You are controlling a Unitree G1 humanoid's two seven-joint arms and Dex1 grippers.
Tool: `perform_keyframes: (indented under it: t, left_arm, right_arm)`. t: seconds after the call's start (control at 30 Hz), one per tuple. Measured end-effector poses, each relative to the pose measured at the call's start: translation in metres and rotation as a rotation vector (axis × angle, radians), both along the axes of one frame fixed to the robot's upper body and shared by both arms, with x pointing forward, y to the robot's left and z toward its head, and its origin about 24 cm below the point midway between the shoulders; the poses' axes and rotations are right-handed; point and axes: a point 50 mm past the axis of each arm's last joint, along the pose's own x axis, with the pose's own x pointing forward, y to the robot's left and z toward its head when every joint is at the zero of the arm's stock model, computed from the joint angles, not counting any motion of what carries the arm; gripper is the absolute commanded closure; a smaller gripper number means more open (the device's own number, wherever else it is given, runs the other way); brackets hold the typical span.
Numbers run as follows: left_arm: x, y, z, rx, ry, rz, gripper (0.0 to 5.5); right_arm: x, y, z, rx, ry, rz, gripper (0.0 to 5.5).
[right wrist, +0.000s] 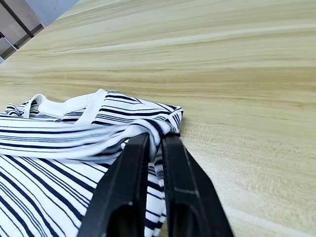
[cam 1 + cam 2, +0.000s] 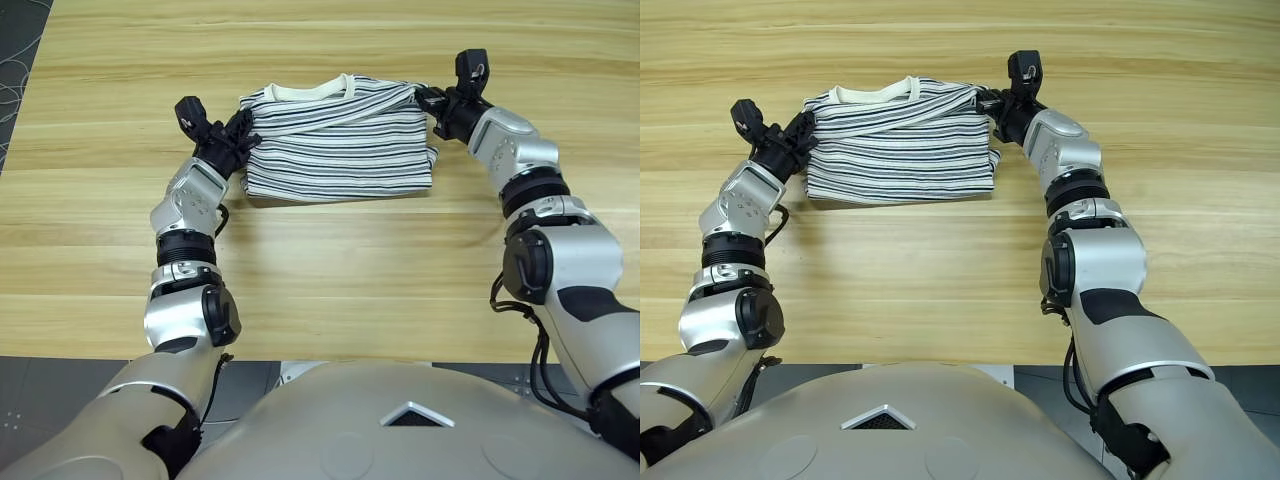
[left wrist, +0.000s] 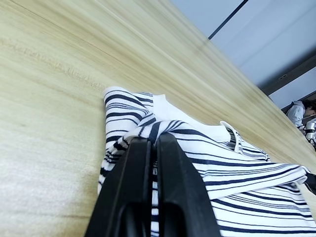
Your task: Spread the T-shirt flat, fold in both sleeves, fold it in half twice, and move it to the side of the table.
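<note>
On pale wood table (image 2: 300,290), striped T-shirt (image 2: 340,150), both jaws tight on its corners.

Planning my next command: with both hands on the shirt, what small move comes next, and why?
Probably open both hands to let go of the corners, together. The left hand and right hand are each shut on a collar-side corner of the T-shirt, which lies flat with sleeves tucked, so another fold seems ready.

The T-shirt (image 2: 340,150) is white with thin navy-black stripes, which run at a slant on the layer just below its collar (image 2: 310,92). The collar is plain cream ribbing. My left fingers (image 3: 133,187) and my right fingers (image 1: 123,192) are matte black. The counter (image 2: 350,280) is pale yellow wood with streaky grain.
</note>
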Motion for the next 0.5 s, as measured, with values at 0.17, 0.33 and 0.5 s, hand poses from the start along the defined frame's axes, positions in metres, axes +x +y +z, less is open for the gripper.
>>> perform_keyframes:
  t: [0.17, 0.33, 0.5]
  left_arm:
    - [0.0002, -0.0028, -0.0002, 0.001, -0.010, -0.019, 4.31]
    - [0.0002, -0.0039, -0.0004, 0.000, -0.011, -0.022, 3.55]
    - [0.0023, -0.0004, 0.0017, -0.004, -0.033, 0.031, 3.49]
  right_arm:
    - [0.0009, 0.0054, 0.0017, 0.006, -0.005, 0.022, 3.64]
    - [-0.0002, 0.0072, -0.0005, 0.003, 0.003, 0.029, 2.75]
    - [0.0006, 0.0075, 0.0015, 0.025, -0.017, 0.026, 2.15]
